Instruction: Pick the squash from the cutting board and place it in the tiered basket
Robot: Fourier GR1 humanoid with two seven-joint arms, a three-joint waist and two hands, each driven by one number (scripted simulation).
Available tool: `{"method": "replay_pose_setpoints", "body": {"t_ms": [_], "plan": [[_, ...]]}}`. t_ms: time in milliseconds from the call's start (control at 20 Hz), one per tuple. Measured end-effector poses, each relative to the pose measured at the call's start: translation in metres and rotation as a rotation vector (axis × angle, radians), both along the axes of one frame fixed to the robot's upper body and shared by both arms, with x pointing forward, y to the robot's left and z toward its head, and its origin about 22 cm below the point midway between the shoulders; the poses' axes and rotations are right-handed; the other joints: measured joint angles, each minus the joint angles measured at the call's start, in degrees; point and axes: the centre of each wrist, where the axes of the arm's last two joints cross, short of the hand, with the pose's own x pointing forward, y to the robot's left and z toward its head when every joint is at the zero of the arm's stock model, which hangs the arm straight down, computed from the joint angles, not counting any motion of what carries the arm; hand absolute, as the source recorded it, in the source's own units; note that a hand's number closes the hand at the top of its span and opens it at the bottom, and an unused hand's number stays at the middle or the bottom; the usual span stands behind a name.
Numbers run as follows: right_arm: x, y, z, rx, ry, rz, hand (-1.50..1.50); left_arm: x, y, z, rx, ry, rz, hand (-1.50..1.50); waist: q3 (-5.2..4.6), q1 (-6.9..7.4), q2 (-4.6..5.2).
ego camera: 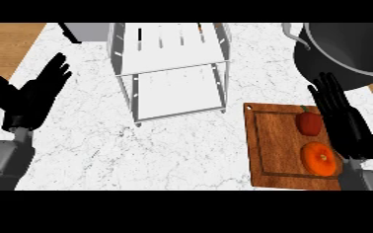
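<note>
A round orange squash (320, 158) lies on the wooden cutting board (277, 143) at the lower right. Just behind it on the board sits a red bell pepper (310, 122) with a green stem. My right hand (346, 123) hovers open over the board's right edge, fingers straight and pointing away, right beside the pepper and the squash. The white tiered basket (171, 69) with its wire frame stands at the top centre of the counter. My left hand (33, 96) rests open at the left edge, fingers up.
A large dark pot (339, 49) stands at the top right, behind the board. A grey object (87, 31) sits at the top left beside the basket. The marble counter (175, 153) ends at a wooden strip (16, 42) on the far left.
</note>
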Motion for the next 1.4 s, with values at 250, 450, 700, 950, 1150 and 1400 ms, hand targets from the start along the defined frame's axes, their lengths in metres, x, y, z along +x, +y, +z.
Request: {"method": "replay_pose_setpoints", "body": {"t_ms": [250, 450, 700, 950, 1150, 1400], "plan": [[0.024, -0.013, 0.03, 0.137, -0.108, 0.271, 1.5, 0.003, -0.031, 0.002, 0.011, -0.119, -0.024, 0.0, 0.31, 1.11, 1.45], [0.033, -0.028, 0.03, 0.223, -0.103, 0.36, -1.5, 0.003, -0.06, 0.0, 0.004, -0.187, -0.053, 0.0, 0.73, 1.79, 2.41], [0.028, -0.027, 0.002, 0.365, -0.003, 0.701, -1.5, -0.001, -0.086, -0.006, 0.002, -0.223, -0.072, 0.0, 0.69, 2.88, 2.86], [0.03, -0.075, 0.021, 0.358, -0.05, 0.845, -1.5, -0.008, -0.11, -0.013, -0.001, -0.244, -0.071, 0.0, 0.64, 2.71, 2.9], [0.039, -0.113, 0.084, 0.174, -0.107, 0.867, -1.5, -0.013, -0.12, -0.019, 0.003, -0.24, -0.06, 0.0, 0.66, 2.2, 2.66], [0.043, -0.123, 0.185, -0.157, -0.213, 0.93, -1.5, -0.018, -0.122, -0.027, 0.014, -0.23, -0.031, 0.0, 0.65, 0.92, 1.92]]}}
